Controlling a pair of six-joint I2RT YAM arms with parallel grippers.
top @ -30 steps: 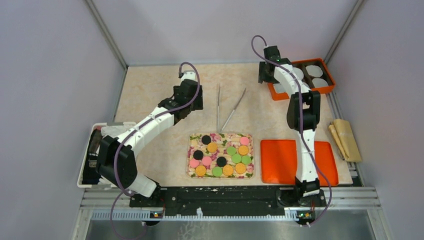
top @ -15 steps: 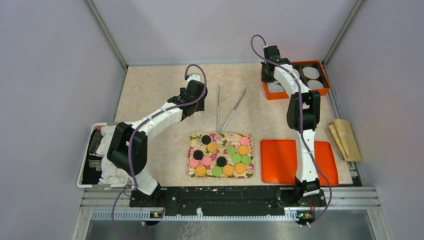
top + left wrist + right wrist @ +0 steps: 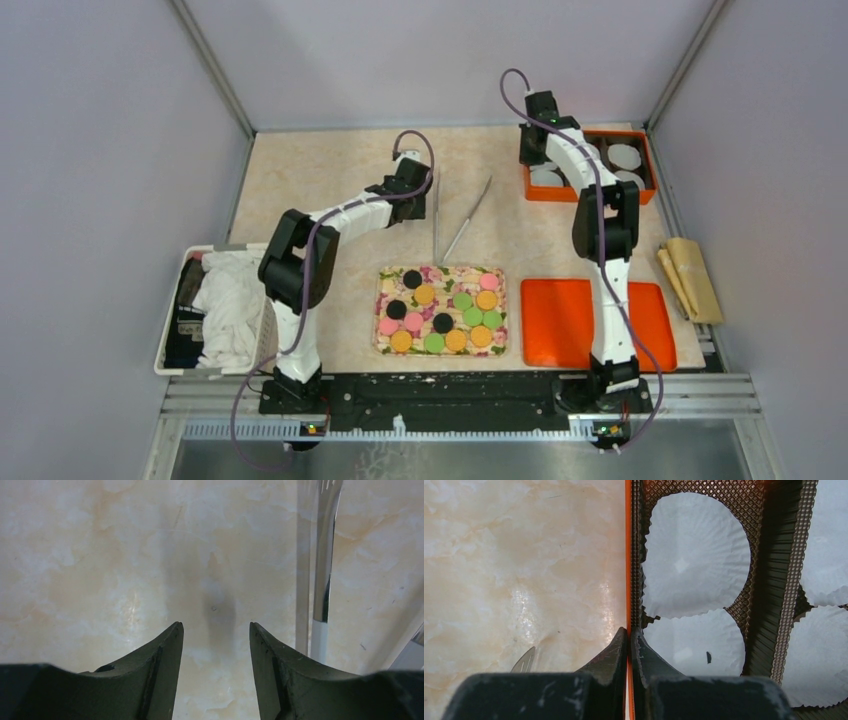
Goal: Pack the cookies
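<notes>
Just beyond the floral tray's (image 3: 450, 272) far edge, a pair of tongs (image 3: 436, 210) is lying and narrowing the way. Far-left of the tray, bare table is lying open, and the left gripper (image 3: 216, 625) is hovering there, jaws apart. An orange lid (image 3: 555, 320) is filling the tray's right side. Far-right, the right gripper (image 3: 629, 630) is pinching the orange box's (image 3: 548, 194) wall.

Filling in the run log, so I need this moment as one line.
left jaws: open, above table beside tongs | right jaws: shut on orange box wall | cookies: on floral tray, unpacked
</notes>
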